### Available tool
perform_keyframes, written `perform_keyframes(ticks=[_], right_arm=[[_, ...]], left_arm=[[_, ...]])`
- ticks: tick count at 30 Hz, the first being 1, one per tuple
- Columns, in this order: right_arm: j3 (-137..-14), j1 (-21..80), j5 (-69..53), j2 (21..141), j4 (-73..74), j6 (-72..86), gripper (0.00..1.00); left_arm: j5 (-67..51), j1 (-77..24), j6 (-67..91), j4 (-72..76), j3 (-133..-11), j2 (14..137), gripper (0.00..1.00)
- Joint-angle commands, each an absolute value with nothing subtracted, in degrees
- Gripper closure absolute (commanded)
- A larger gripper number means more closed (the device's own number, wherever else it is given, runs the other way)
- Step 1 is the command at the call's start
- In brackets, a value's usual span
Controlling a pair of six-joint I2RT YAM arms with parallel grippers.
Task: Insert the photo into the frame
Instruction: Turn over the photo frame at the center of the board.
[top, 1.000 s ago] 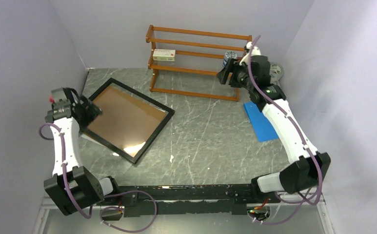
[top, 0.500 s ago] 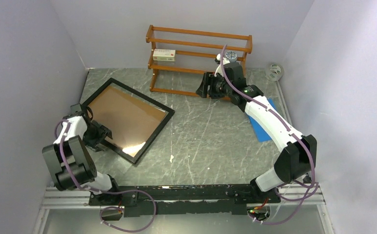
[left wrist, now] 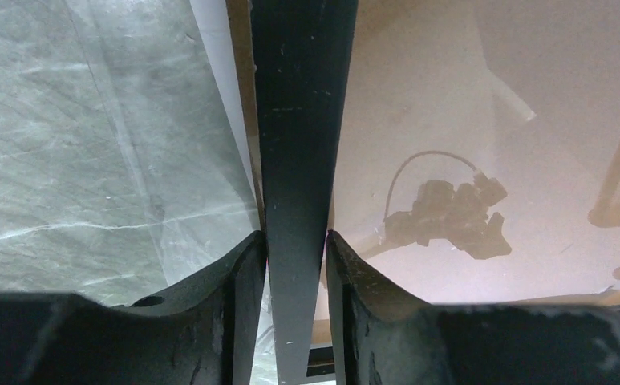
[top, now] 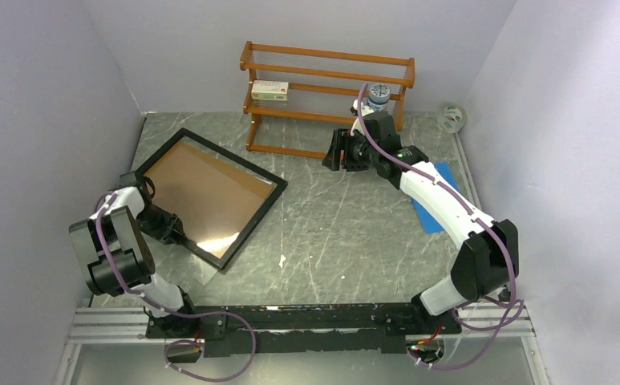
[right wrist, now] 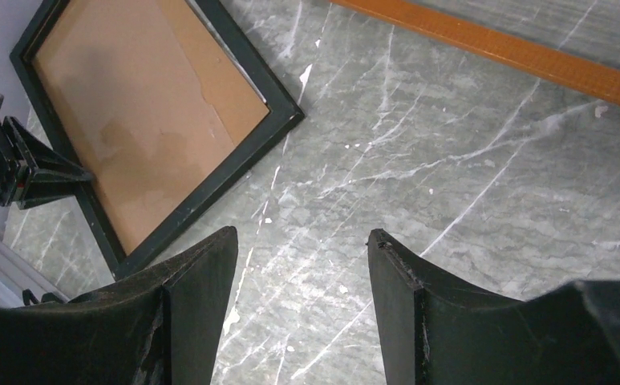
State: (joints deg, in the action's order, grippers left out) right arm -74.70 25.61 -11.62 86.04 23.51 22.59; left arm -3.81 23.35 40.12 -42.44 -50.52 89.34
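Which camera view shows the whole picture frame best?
The top external view: the frame lies entire, with all four black borders visible. The left wrist view shows only two borders, one clamped in the left gripper. The right wrist view shows most of it, with one corner cut off.

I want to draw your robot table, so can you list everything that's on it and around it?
Surface: grey marble table, white streaks, one small white scrap.
Job's things: the frame lies flat on the left, brown behind its glass; the photo seems to be the white edge peeking from under it.
Clutter: wooden rack holding a white box; blue sheet; tape roll.
Grippers: left gripper pinches the frame's border between its fingers; right gripper open, empty, above the table.
Cables: purple cables run along both arms.
Surroundings: plain pale walls.
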Motion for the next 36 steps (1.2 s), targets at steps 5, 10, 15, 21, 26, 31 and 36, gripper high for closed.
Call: perform_keyframes(ticks=[5,10,15,21,26,31,36], right_arm=[[-74.15,25.86,-10.55,83.25,20.86,23.23,0.36],[-74.32,26.22,-11.40,83.23,21.04,23.74,0.36],[-75.66,27.57,-13.89,84.47,22.23,24.28,0.36],[-78.71,30.73,-20.07,86.77,24.99,24.94,0.32],[-79.04,37.78,-21.54,88.11,22.81,25.07,0.28],[-87.25,46.51,-18.23,94.42,19.92,27.52,0.24],[-98.75,53.20,-17.06,104.61,22.25,25.08,0.24]], left_arm=[[-3.52,23.56,39.31,-45.63,-52.95,91.42,0.72],[-3.95,23.56,38.67,-49.56,-54.77,87.23,0.89],[-2.78,23.58,37.80,-56.19,-57.87,81.53,0.97],[-0.87,23.30,36.63,-64.71,-62.89,76.65,0.97],[-0.94,21.63,33.60,-66.34,-66.74,74.48,0.97],[-2.39,20.70,31.23,-68.20,-71.33,75.02,0.98],[-3.88,19.67,30.35,-67.94,-72.66,74.11,0.97]])
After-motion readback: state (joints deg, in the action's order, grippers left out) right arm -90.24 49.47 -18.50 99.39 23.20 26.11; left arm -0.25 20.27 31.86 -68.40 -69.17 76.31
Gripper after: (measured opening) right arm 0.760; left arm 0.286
